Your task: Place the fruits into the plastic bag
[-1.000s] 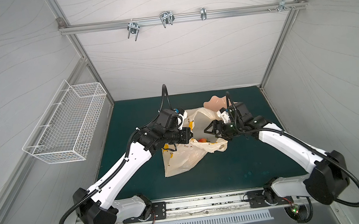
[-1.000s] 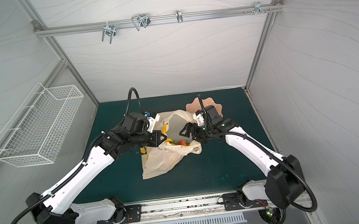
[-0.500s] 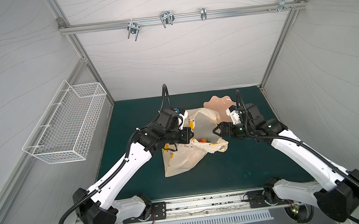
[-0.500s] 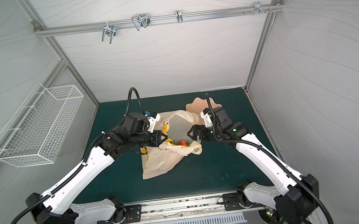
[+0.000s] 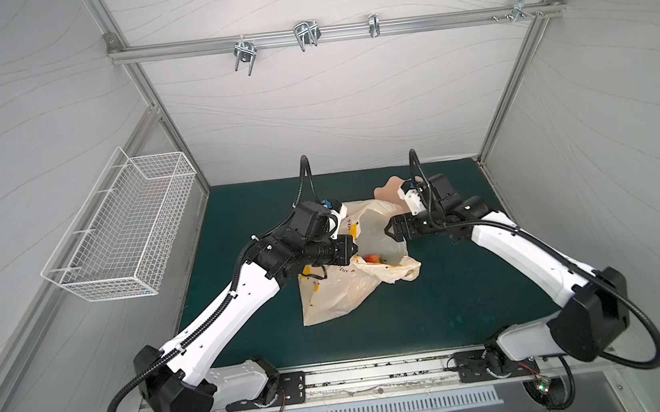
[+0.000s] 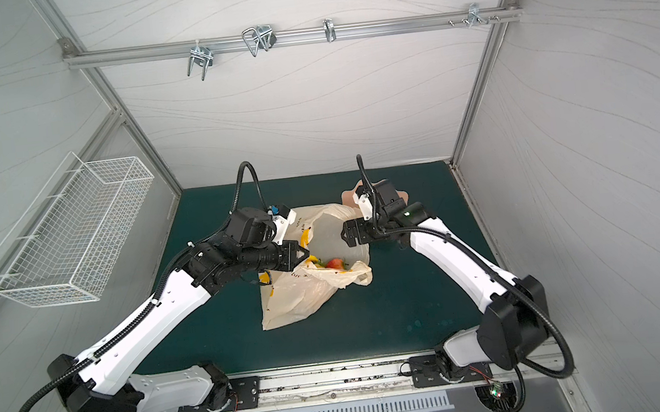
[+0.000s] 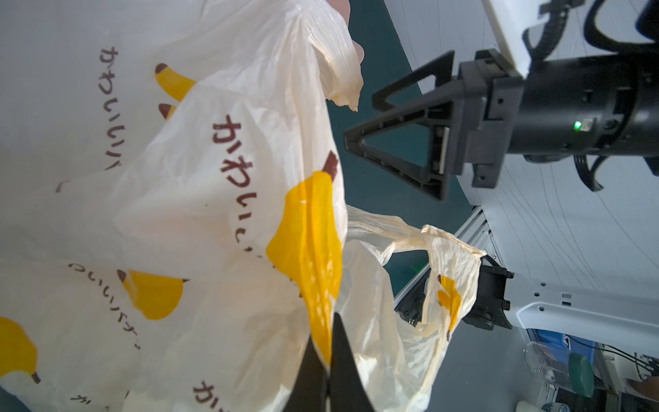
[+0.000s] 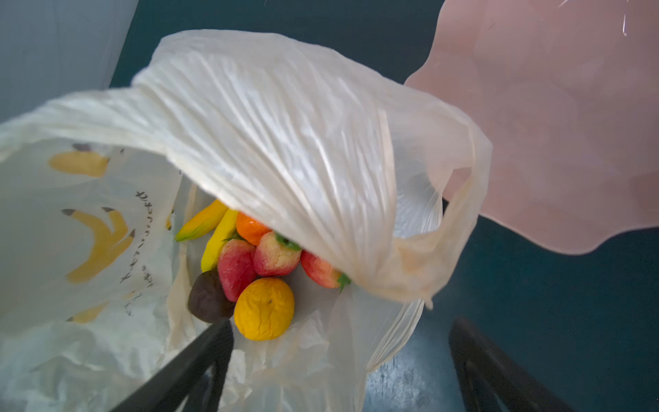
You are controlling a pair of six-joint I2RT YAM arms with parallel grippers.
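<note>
The plastic bag lies on the green mat, cream with printed bananas, and its mouth is held up. My left gripper is shut on the bag's rim at a yellow print. The fruits are inside the bag: red strawberries, an orange ball, a yellow banana and a dark brown piece. A red fruit shows through the mouth. My right gripper hangs open and empty beside the mouth's right edge.
A wavy-edged pink dish lies on the mat behind my right wrist. A white wire basket hangs on the left wall. A rail with hooks runs across the back wall.
The right arm's elbow swung outward and came back, while its open gripper stayed near the bag's mouth. The left gripper has kept its hold on the bag in the same place.
</note>
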